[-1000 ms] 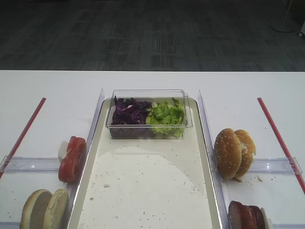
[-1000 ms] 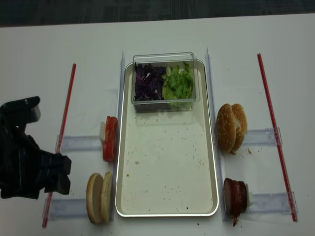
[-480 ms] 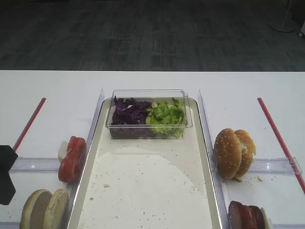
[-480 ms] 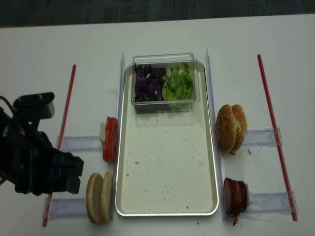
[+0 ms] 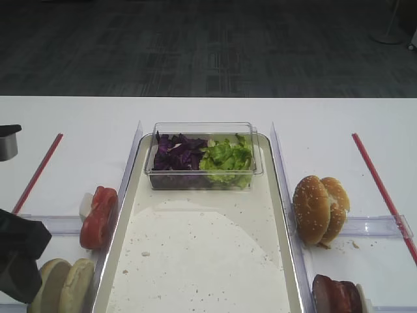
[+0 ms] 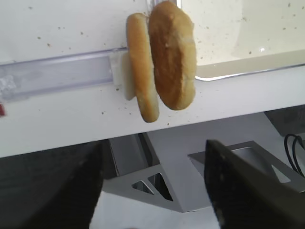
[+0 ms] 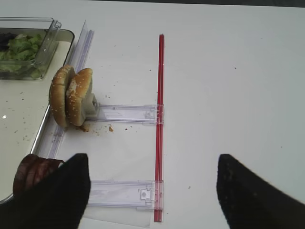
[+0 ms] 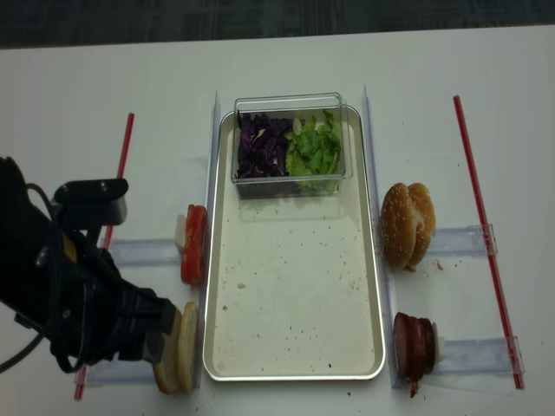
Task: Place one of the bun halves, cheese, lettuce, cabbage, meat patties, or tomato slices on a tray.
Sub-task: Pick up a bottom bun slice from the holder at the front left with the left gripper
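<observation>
Below the left wrist camera, plain bun halves [image 6: 162,59] upright, one brown crust visible from overhead

Robotics lab or test room: bare white bench [image 5: 208,111] laid with thin red rods, clear plastic holders [image 7: 126,113] fixing food in place, grey carpet tiles [image 5: 208,45] beyond.

Two plain bun halves [image 8: 179,348] stood on edge at lower left, beside the long tray [image 8: 295,286], whose speckled floor lay bare.
</observation>
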`<state>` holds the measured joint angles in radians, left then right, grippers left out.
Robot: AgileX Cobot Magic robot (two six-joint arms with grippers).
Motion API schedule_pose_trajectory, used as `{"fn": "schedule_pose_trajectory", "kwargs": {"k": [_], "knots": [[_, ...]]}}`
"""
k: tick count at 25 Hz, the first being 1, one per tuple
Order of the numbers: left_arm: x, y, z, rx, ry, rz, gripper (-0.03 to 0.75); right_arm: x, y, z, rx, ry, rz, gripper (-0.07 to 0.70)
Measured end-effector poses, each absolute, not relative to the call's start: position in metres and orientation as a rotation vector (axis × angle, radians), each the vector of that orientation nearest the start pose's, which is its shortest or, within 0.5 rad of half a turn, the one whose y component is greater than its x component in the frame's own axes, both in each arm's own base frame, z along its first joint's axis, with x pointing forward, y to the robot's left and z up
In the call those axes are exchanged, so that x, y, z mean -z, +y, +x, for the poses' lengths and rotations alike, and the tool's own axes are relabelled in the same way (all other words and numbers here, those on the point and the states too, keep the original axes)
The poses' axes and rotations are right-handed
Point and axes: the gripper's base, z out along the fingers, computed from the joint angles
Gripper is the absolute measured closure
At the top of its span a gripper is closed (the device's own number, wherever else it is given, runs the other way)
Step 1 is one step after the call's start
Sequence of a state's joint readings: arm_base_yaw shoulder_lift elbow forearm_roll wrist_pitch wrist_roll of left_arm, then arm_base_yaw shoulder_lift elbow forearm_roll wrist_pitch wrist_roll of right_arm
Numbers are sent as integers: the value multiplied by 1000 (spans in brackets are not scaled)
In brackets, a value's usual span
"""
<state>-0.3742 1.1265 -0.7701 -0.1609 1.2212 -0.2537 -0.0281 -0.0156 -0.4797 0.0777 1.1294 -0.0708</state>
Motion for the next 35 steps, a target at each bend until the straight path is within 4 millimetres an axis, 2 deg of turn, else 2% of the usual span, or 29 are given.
{"fn": "schedule_pose_trajectory", "kwargs": {"k": [16,23,35], "knots": [[-258,-112,132,257,3103,194,295,-266,7,-8,-35,2115,-52,61],[-241,-123,141,188,3176,220,295,-266,7,-8,-35,2115,-52,61],[-252,-133,156,252,3063,238,296,-266,7,-8,-37,2115,-48,61]]}}
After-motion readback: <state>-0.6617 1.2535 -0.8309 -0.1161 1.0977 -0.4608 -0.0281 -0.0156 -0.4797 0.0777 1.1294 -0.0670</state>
